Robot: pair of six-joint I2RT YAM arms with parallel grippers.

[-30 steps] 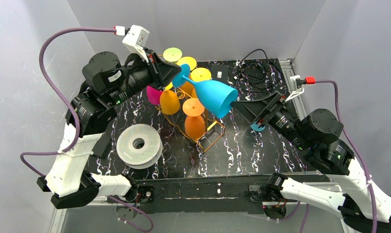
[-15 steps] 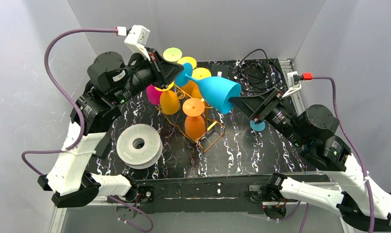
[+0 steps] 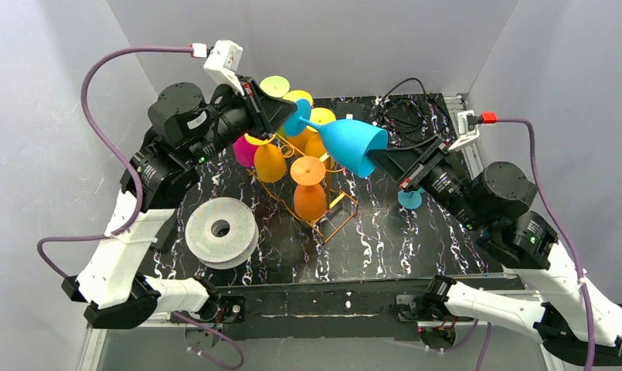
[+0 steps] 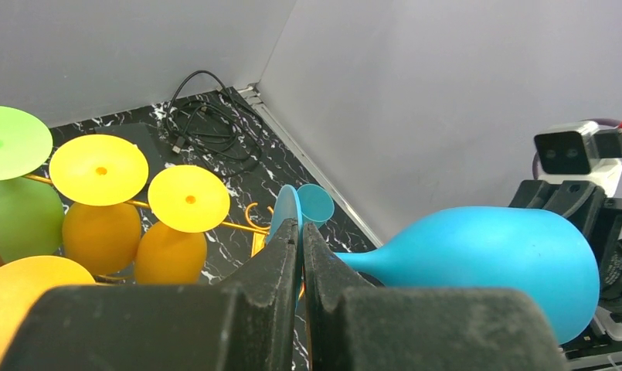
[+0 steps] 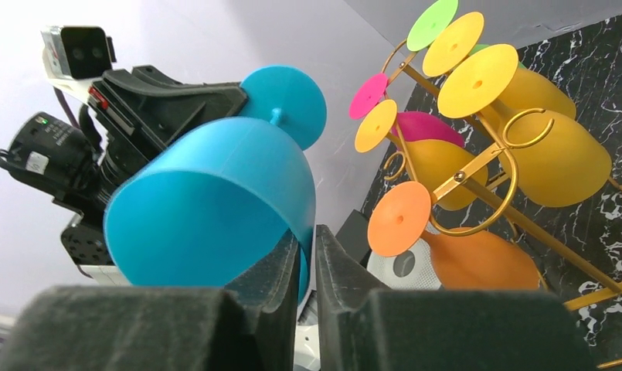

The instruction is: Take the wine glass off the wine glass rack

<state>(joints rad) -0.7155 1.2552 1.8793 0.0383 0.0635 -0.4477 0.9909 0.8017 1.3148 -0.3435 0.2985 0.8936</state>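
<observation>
Though the rack (image 3: 339, 222) keeps its other glasses (image 3: 310, 197) hanging upside down, the blue wine glass (image 3: 352, 145) is up in the air above the rack's far side, and from the overhead view it looks free of the wire loops. It lies almost on its side: foot towards 10 o'clock, open mouth towards 4 o'clock, the stem running along that line.

The left gripper (image 3: 292, 117) is at the 10 o'clock end, its jaws pressed tight on the thin blue foot edge-on. The right gripper (image 3: 377, 158) meets the glass from 4 o'clock. Its jaws stand narrow with the wall of the bowl's rim between them, one finger inside the mouth and one outside. Whether they grip yet I can't make out.

So each arm has one end, and neither is nearer. To my eye this is a handover, and it hinges on the right side holding the rim firmly before the foot is freed.

A white spool (image 3: 221, 230) sits at 8 o'clock from the rack, and black cables (image 3: 404, 108) lie at 1 o'clock.
</observation>
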